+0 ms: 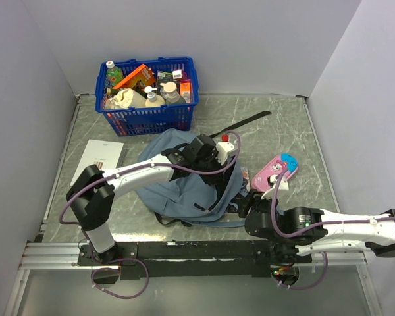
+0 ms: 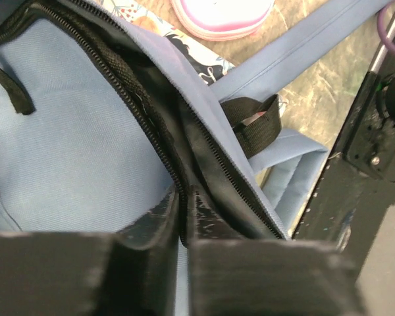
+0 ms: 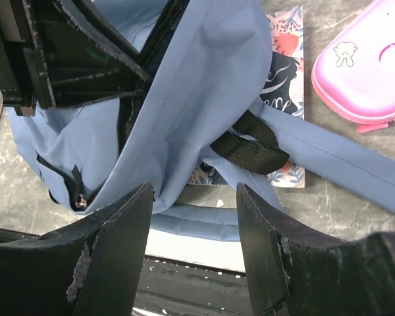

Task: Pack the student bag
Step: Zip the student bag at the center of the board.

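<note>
Bag (image 1: pixel 176 189) lay mid-table (image 1: pixel 283 128), just in front of the basket (image 1: pixel 147 118), with the pink case (image 1: pixel 276 171) to its right. I saw the left claw (image 2: pixel 184 207) pinched nearly closed on the bag's zipper edge. The right claw (image 3: pixel 194 197) stood parted and held nothing, above the bag's near corner.

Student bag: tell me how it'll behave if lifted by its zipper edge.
Probably floppy: the student bag lies slumped and creased, so it should sag from the left pincer. Likely light, since it looks flat. Its loose shoulder strap may drag.
</note>
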{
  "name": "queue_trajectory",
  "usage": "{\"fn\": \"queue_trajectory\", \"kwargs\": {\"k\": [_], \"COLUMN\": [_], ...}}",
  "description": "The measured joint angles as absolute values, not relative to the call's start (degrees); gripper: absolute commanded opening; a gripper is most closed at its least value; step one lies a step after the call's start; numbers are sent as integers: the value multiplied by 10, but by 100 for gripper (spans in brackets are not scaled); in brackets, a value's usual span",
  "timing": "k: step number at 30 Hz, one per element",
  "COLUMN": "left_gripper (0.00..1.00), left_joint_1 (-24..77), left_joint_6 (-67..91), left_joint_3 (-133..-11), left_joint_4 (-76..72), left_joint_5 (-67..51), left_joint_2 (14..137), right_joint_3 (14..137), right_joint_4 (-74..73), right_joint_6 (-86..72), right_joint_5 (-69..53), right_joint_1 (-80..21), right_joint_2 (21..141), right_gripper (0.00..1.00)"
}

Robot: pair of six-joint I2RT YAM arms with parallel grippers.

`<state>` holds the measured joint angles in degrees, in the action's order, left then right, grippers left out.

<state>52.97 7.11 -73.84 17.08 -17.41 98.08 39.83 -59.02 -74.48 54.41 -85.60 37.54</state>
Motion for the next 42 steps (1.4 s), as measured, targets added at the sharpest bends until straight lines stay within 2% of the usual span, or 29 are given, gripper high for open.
{"fn": "queue_trajectory", "kwargs": {"k": [5,8,14,19,26,29,32,33,34,36,42], "left_gripper": [1,1,1,1,1,1,1,1,1,1,1], "left_joint_1": [530,530,530,529,530,530,530,530,530,530,529], "left_joint_6": [65,59,39,35,36,36,35,33,30,23,-9], "left_joint_3": [-741,-752,-771,-771,-750,-749,-749,-749,-750,-755,-770], "left_joint_4": [180,200,250,285,294,296,296,297,298,303,333], "left_joint_5": [-166,-154,-131,-119,-114,-111,-106,-104,-102,-96,-72], "left_joint_2": [981,978,912,843,812,812,812,812,811,811,795], "right_joint_3": [398,398,401,423,454,482,485,485,483,470,408], "right_joint_4": [-576,-569,-555,-473,-359,-336,-334,-335,-335,-334,-346], "right_joint_6": [-743,-748,-759,-696,-606,-591,-592,-597,-604,-621,-684], "right_joint_5": [545,546,550,552,538,520,502,492,483,472,465], "right_joint_1": [-856,-856,-842,-806,-776,-769,-768,-768,-769,-775,-810], "right_joint_2": [393,415,469,473,495,542,569,577,585,589,590], "right_gripper": [61,65,67,67,65,57,40,30,26,20,15]}}
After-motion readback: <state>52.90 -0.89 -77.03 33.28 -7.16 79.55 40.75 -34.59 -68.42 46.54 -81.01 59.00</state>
